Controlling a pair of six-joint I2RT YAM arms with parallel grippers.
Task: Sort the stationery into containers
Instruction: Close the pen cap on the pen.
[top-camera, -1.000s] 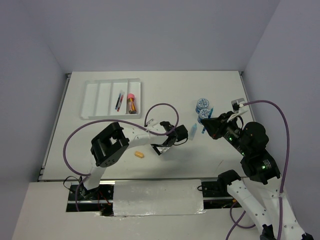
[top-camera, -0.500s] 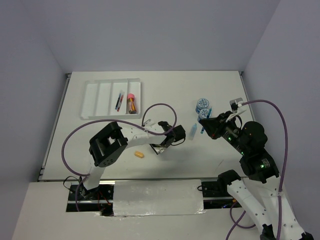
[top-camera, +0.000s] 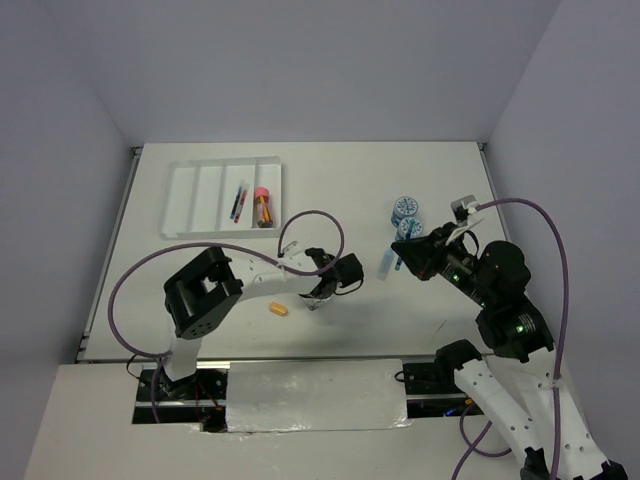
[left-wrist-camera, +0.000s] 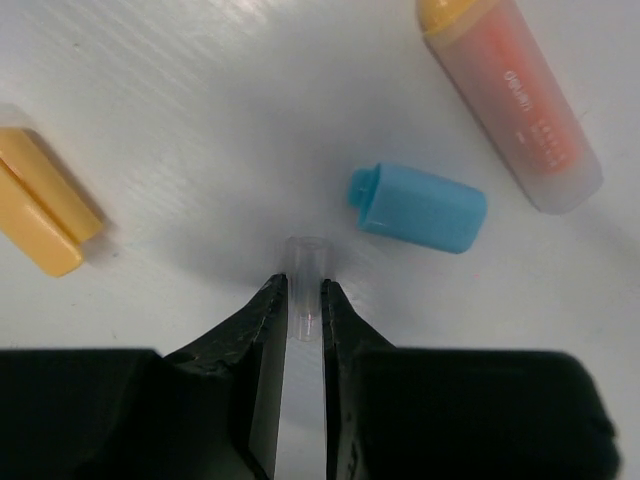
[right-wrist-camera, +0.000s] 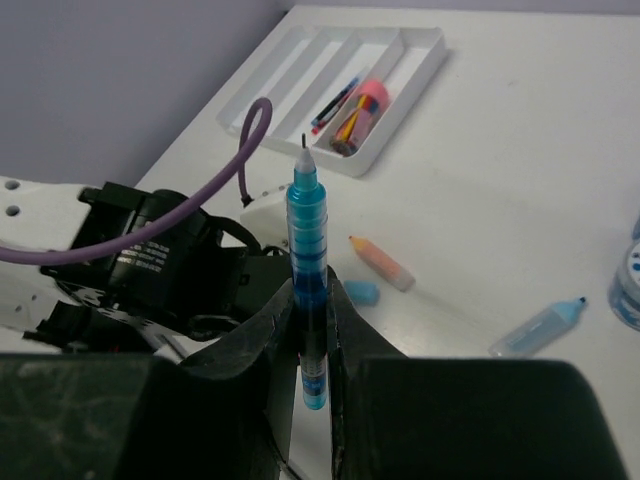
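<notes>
Once the left gripper had pinched shut on a small clear tube beside the blue cap, and with the right gripper clamping a blue pen, both items looked ready to be brought together.

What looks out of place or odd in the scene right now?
The blue pen in the right pincer has its tip bare, with no cap on it. The left pincer is closed on a small clear tube, possibly its cap; a light-blue cap-shaped piece lies loose beside it.
</notes>
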